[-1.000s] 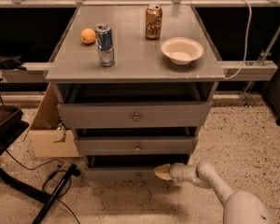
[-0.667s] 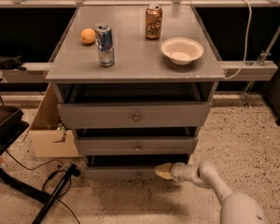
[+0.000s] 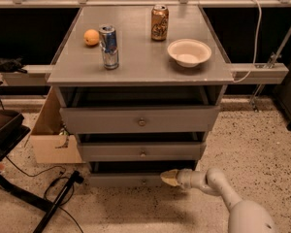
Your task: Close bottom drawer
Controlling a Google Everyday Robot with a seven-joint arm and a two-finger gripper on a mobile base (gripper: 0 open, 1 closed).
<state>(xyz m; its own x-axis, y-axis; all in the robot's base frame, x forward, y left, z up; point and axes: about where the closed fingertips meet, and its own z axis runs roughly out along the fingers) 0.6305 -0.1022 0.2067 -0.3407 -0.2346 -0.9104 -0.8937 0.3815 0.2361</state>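
The grey cabinet (image 3: 140, 69) has three drawers, all standing partly open. The bottom drawer (image 3: 126, 179) is the lowest one, a slim grey front panel with a small round knob (image 3: 144, 181), pulled out only a little. My gripper (image 3: 168, 177) is at the right part of that drawer's front, its tan tip against or very near the panel, just right of the knob. The white arm (image 3: 223, 193) reaches in from the lower right. The middle drawer (image 3: 140, 152) and the top drawer (image 3: 139, 120) stick out above.
On the cabinet top stand an orange (image 3: 91, 37), a blue can (image 3: 108, 46), a brown can (image 3: 159, 22) and a white bowl (image 3: 189, 52). A cardboard box (image 3: 51, 137) sits left of the cabinet. Black cables and a stand leg (image 3: 58, 198) lie on the speckled floor at the lower left.
The gripper has stayed at the bottom drawer's front. The drawer's position looks about the same.
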